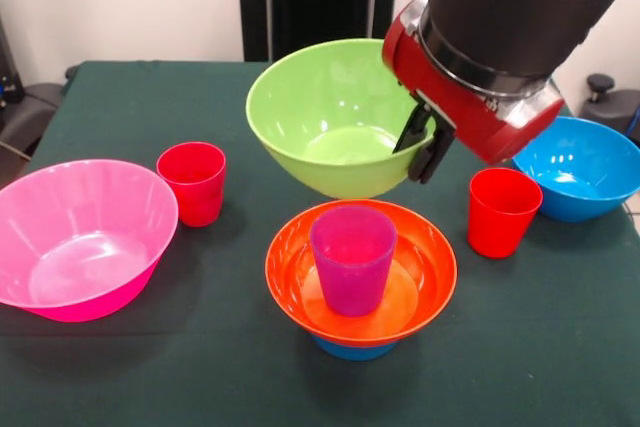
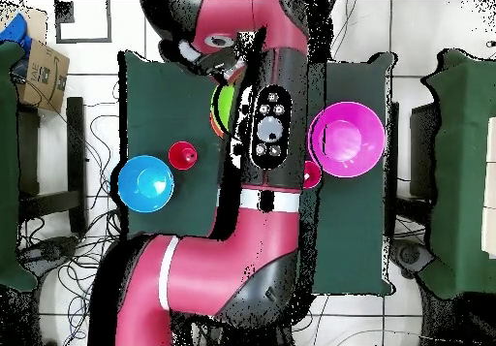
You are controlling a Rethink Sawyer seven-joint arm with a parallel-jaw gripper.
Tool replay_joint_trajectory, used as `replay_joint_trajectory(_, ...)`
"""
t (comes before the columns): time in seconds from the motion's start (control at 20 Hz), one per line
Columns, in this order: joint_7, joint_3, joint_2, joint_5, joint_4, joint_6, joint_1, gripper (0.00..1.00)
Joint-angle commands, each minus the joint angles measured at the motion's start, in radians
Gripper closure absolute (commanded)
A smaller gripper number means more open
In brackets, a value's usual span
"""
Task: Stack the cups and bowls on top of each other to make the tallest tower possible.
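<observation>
One lime green bowl [image 1: 335, 117] hangs clamped by its rim in my claw [image 1: 424, 143], lifted just behind and above the tower [image 1: 360, 272] on the desk [image 1: 120, 367], I judge ready to cap the purple cup [image 1: 352, 259].

Held bowl [image 1: 330, 117]: lime green
Big bowls: pink [image 1: 80, 237] — blue [image 1: 580, 167]
Stack: orange bowl [image 1: 361, 272], purple cup [image 1: 352, 257], blue base [image 1: 355, 349]
Side cups [image 1: 192, 182]: red
Tablecloth [image 1: 540, 347]: dark green
Arm [image 1: 500, 37]: red — black
</observation>
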Motion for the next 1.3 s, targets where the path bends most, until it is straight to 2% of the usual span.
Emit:
replay_joint_trajectory(0.05, 0.113, -0.005, 0.048, 0.020, -0.056, 0.062, -0.019, 1.00)
replay_joint_trajectory(0.55, 0.117, -0.116, 0.094, 0.126, -0.114, 0.067, -0.034, 1.00)
replay_joint_trajectory(0.9, 0.113, -0.235, 0.128, 0.245, -0.136, 0.052, -0.050, 1.00)
replay_joint_trajectory(1.3, 0.116, -0.408, 0.178, 0.395, -0.151, -0.006, -0.066, 1.00)
